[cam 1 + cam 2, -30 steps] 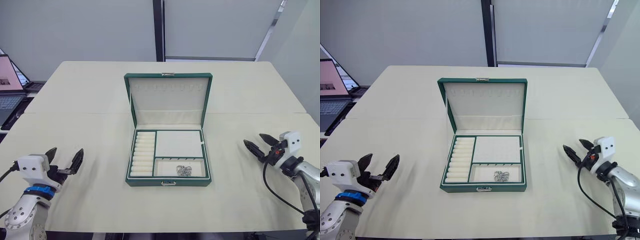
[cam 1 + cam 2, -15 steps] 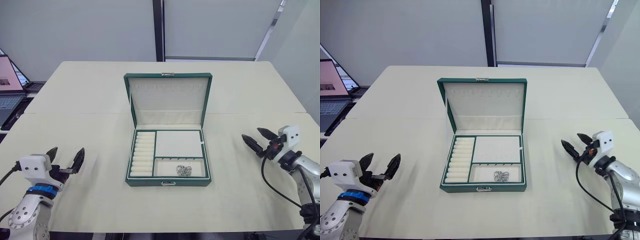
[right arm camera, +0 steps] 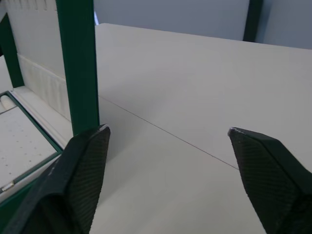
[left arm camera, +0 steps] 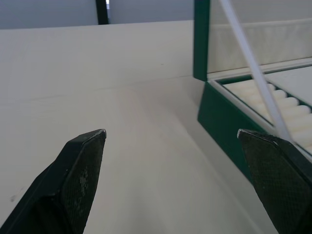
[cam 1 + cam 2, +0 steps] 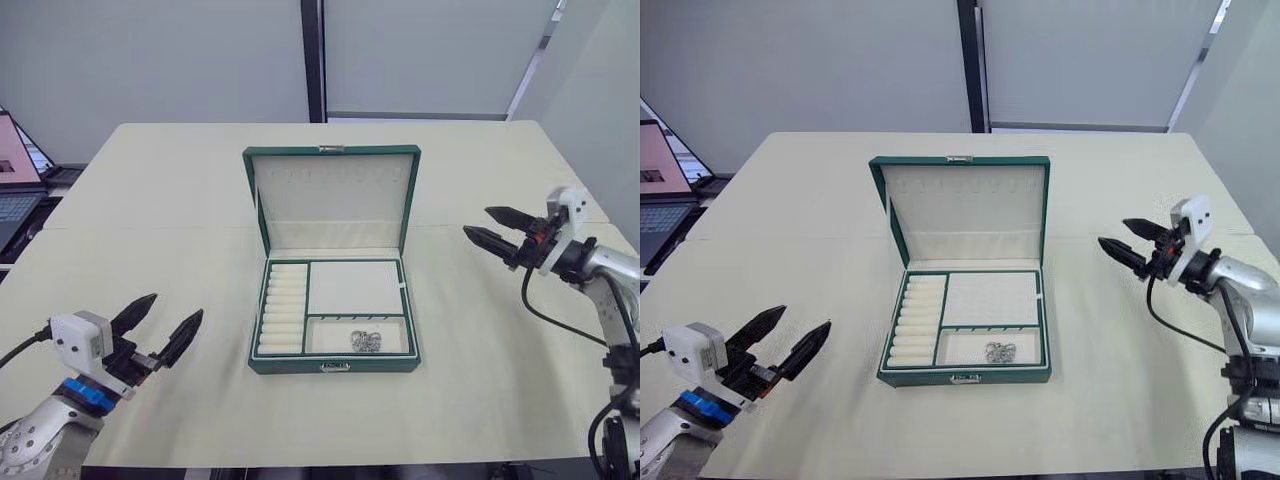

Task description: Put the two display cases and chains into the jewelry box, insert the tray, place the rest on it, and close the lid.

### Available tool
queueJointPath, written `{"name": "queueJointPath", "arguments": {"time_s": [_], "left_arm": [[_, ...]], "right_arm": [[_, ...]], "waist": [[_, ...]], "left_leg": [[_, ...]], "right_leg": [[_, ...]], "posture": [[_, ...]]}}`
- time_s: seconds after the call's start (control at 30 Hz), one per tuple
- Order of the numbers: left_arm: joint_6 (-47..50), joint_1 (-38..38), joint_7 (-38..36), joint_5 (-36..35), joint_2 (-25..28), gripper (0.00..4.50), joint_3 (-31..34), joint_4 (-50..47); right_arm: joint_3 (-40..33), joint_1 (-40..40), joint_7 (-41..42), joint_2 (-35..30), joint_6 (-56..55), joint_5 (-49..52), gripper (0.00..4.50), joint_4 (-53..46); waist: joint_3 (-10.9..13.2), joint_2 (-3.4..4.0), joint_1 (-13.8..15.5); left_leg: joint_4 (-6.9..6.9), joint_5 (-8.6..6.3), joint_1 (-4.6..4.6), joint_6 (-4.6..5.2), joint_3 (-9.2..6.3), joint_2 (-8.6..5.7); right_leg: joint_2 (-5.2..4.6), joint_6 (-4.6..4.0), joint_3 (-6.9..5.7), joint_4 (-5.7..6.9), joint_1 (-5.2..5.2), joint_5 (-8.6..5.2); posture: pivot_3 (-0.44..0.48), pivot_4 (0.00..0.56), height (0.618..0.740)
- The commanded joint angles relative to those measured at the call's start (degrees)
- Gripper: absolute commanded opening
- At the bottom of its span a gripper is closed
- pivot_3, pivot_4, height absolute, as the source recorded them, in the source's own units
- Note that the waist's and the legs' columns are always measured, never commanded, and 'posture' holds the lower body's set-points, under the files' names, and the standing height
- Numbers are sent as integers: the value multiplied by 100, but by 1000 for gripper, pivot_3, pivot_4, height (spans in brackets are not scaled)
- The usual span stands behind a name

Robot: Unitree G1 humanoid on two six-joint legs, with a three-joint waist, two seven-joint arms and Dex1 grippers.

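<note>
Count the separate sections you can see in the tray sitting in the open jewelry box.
3: the ring-roll section on the robot's left, a large plain section at the back right, and a front-right section holding chains. Anything beneath the tray is hidden.

The jewelry box (image 5: 333, 366) has a dark green outer skin with a faint leather-like sheen; its small front clasp (image 5: 329, 367) looks like bright silvery metal. The lid (image 5: 334, 200) is lined in a matt cream fabric — soft and velvety in look; the tray (image 5: 356, 288) shares that cream cloth, its ring rolls (image 5: 283, 308) plump and padded, and its far-right section finely dotted in the right wrist view. The chains (image 5: 366, 341) glint as polished silver metal. The table (image 5: 200, 180) is a smooth, matt, pale cream surface. Both grippers' fingers (image 4: 75, 180) are black, with a fine cross-hatched texture — matt, like moulded plastic or rubber.
</note>
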Motion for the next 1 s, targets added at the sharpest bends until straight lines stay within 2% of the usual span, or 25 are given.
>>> {"name": "queueJointPath", "arguments": {"time_s": [0.03, 0.17, 0.4, 0.53, 0.67, 0.87, 1.0], "left_arm": [[-72, 410, -263, -397, 64, 4500, 594, -512], [-239, 1053, -502, -512, -147, 4500, 819, -930], [-639, 1968, -661, -360, -736, 4500, 671, -1571], [-819, 2344, -788, -252, -941, 4500, 564, -1724], [-864, 2404, -680, -269, -1016, 4500, 567, -1783], [-954, 2648, -732, -249, -1073, 4500, 478, -1859], [-910, 2558, -645, -187, -1024, 4500, 394, -1869]], "right_arm": [[190, -815, 248, 25, -36, -86, 2804, 523], [433, -1890, 406, 278, -338, -373, 1632, 1671], [670, -3458, 594, 889, -1483, -1062, 22, 3983], [677, -3971, 850, 1184, -1798, -1231, 22, 4717], [688, -4170, 1493, 1291, -1660, -1212, 22, 4855], [894, -3978, 2794, 1169, -1002, -1119, 22, 4154], [1112, -3519, 3352, 1009, -250, -905, 22, 2971]], "waist": [[5, 4, -4], [12, 9, -8], [19, 10, -7], [21, 12, -10], [22, 15, -7], [29, 25, -11], [30, 28, -9]], "left_leg": [[0, 0, 0, 0, 1, 0], [-1, 2, -3, -4, 7, 0], [-5, 2, -11, -5, 26, 2], [-5, 2, -14, -5, 26, 2], [-5, 1, -15, -2, 30, 3], [-5, 1, -15, -2, 23, 5], [-8, -1, -16, 0, 16, 5]], "right_leg": [[0, 0, 1, -1, -1, 0], [0, 0, 2, -4, -6, 0], [-7, 0, 9, -15, -16, 0], [-7, 0, 11, -9, -20, 0], [-8, 0, 12, 1, -31, 0], [-12, 0, 20, 1, -36, 0], [-11, -1, 18, 1, -41, 0]], "posture": [[0, 150, 740], [0, 150, 740], [0, 150, 740], [0, 150, 740], [0, 150, 740], [0, 150, 740], [0, 150, 740]]}}
